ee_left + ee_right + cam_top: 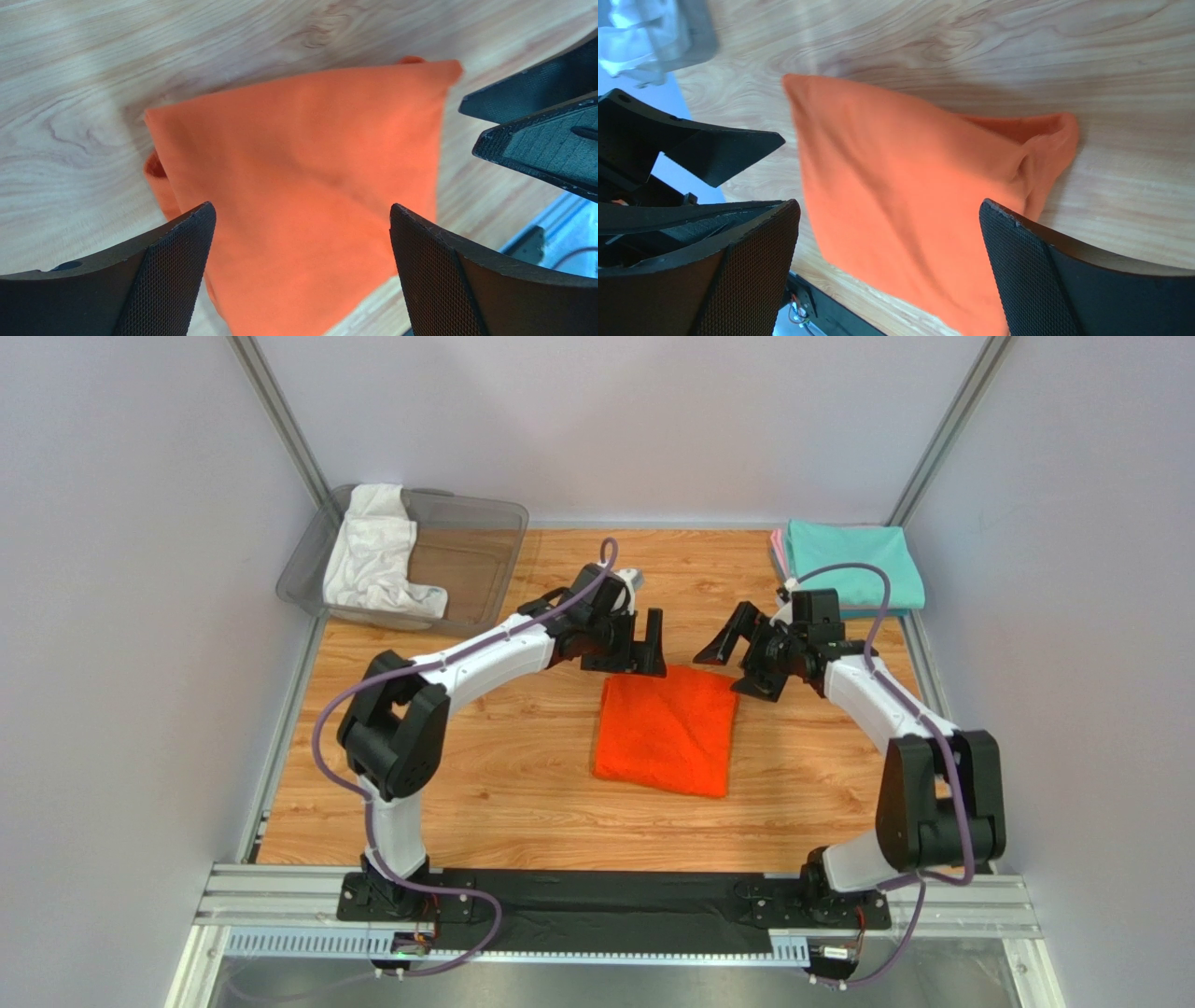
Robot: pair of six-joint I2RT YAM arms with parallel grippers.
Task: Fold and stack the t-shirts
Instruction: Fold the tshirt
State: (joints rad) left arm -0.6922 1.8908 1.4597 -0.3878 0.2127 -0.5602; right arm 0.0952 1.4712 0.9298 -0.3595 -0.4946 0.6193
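orange shirt (668,731) folded flat at middle of table (463,784), nearly square, slightly skewed, long axis unclear | my left gripper (643,660) and right gripper (720,650) both spread wide, empty, over its far edge

Bright, even light is coming from overhead, casting soft, faint shadows beside the shirt (665,731) on the table (477,770). In the wrist views the table is washing out pale (mild glare), and the near fingers (168,280) are looking sharp.
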